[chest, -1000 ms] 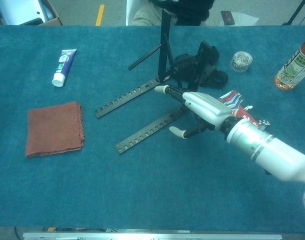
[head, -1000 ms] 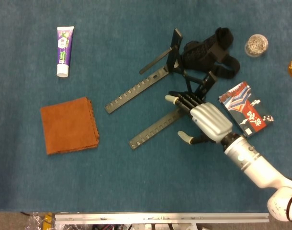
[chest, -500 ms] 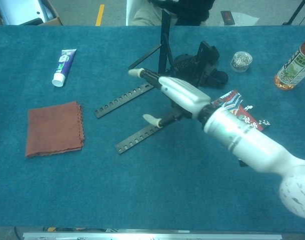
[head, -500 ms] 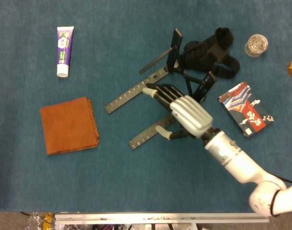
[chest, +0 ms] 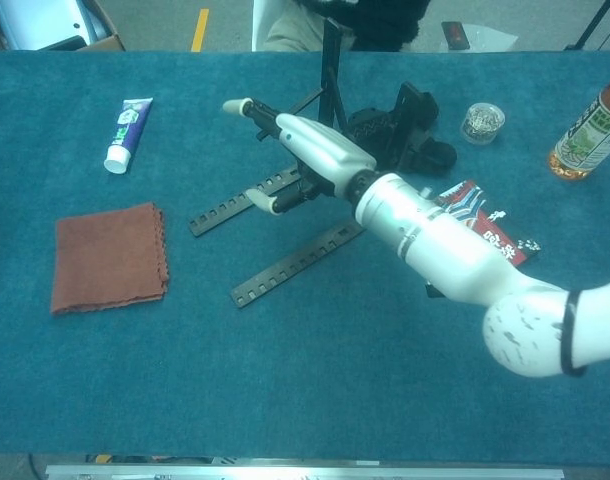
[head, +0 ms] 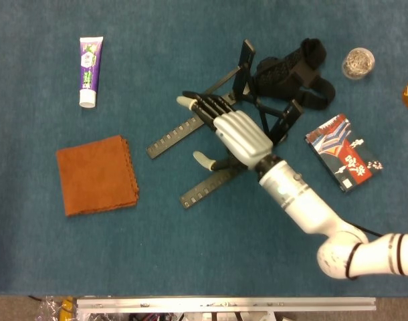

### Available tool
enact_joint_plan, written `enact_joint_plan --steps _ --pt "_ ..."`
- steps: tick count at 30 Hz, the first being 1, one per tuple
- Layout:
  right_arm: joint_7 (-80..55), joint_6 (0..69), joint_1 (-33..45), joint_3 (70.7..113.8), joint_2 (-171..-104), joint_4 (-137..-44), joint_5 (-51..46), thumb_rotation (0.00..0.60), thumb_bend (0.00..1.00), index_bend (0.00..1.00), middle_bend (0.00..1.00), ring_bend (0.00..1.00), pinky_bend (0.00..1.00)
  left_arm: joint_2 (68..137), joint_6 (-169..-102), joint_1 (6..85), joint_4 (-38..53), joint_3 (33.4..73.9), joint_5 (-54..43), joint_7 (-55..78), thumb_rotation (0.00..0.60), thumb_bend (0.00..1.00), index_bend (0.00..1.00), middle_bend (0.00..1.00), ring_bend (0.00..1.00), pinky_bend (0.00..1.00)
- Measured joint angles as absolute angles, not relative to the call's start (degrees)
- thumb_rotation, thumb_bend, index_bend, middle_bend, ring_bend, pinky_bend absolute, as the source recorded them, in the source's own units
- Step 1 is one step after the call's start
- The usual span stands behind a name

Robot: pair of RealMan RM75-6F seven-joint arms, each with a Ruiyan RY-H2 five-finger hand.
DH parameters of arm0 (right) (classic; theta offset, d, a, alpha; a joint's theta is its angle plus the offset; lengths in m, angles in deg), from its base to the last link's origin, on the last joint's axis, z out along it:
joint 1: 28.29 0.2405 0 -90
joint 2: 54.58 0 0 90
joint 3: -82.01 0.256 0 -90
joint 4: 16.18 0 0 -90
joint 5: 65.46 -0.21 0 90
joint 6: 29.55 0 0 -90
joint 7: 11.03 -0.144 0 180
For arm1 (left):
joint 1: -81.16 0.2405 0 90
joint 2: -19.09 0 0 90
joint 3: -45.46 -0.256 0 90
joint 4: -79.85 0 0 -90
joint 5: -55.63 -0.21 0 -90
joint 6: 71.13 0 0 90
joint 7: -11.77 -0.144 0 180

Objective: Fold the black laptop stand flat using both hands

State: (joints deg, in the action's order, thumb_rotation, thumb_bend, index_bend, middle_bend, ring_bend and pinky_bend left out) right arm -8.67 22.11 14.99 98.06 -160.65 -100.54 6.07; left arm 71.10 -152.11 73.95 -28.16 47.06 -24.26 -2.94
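Note:
The black laptop stand (head: 190, 127) lies on the blue table with its two slotted rails spread toward the left and its upright bars (head: 245, 67) still raised at the back. In the chest view the rails (chest: 297, 262) run diagonally and one upright (chest: 331, 70) stands tall. My right hand (head: 232, 134) hovers over the stand's middle, fingers stretched out toward the left and thumb apart, holding nothing. The chest view shows the same hand (chest: 303, 152) above the far rail. My left hand is in neither view.
A toothpaste tube (head: 89, 62) and a folded orange cloth (head: 97, 174) lie at the left. Behind the stand sits a black padded strap (head: 294, 67). At the right are a red-blue packet (head: 344, 159), a small jar (head: 358, 62) and a bottle (chest: 588, 125).
My right hand has swept left and farther from me, from the right end of the near rail to above the stand's middle and far rail. The stand has not moved.

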Motion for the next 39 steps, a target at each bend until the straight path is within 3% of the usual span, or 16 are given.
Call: enact_joint_plan --steps 10,19,39 --pt "-8.9 19.3 19.5 101.4 -165.1 -92.5 1.8 0.6 0.32 0.0 0.03 0.0 0.05 70.6 -152.2 74.3 -27.9 47.0 -24.2 -2.1 0.6 0.28 0.0 0.0 0.0 0.0" --pt "-9.0 18.4 20.3 101.5 -167.4 -86.4 -2.2 0.6 0.32 0.0 0.03 0.0 0.05 70.7 -152.0 74.5 -27.1 46.9 -24.4 -1.3 0.6 0.28 0.0 0.0 0.0 0.0" --pt "-5.6 18.5 19.8 101.1 -167.6 -84.8 -7.3 0.6 0.32 0.0 0.02 0.0 0.05 71.3 -152.1 74.7 -25.1 47.1 -24.8 0.6 0.6 0.28 0.0 0.0 0.0 0.0"
